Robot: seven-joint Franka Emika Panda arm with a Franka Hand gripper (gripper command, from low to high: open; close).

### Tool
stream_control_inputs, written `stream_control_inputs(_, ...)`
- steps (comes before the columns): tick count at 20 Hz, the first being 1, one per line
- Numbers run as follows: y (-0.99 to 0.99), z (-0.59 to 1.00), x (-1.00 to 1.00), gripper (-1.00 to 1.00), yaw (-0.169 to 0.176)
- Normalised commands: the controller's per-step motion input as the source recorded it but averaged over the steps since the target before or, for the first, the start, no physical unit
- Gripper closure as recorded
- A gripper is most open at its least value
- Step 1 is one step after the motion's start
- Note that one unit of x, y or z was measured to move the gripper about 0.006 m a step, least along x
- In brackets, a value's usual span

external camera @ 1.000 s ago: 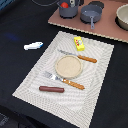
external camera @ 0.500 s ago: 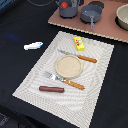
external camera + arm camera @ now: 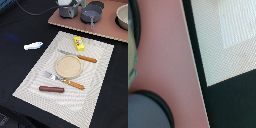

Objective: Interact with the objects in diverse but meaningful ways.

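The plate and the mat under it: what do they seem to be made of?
The tan round plate looks like wood or wood-coloured plastic: matte, pale tan, with a raised rim and no glare; the picture is too coarse to settle which. The mat looks like woven fabric or vinyl mesh: the wrist view shows a fine, regular grid weave, off-white with a lighter patch.

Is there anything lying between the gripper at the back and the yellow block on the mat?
Nothing visible does. The gripper sits over the pinkish board beside the dark pot; between it and the yellow block lie only bare board, a strip of black tablecloth and placemat.
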Motion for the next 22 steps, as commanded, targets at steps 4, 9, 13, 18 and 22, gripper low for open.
stream_control_inputs(4, -0.35, -0.07, 0.55, -1.00, -0.125)
stream_control_inputs(9, -0.31, -0.14, 0.46, -1.00, -0.134)
stream_control_inputs(13, -0.24, -0.17, 0.45, -1.00, -0.155)
stream_control_inputs(18, -0.11, -0.15, 0.40, -1.00, -0.133)
stream_control_inputs(22, 0.03, -0.08, 0.39, -1.00, -0.019)
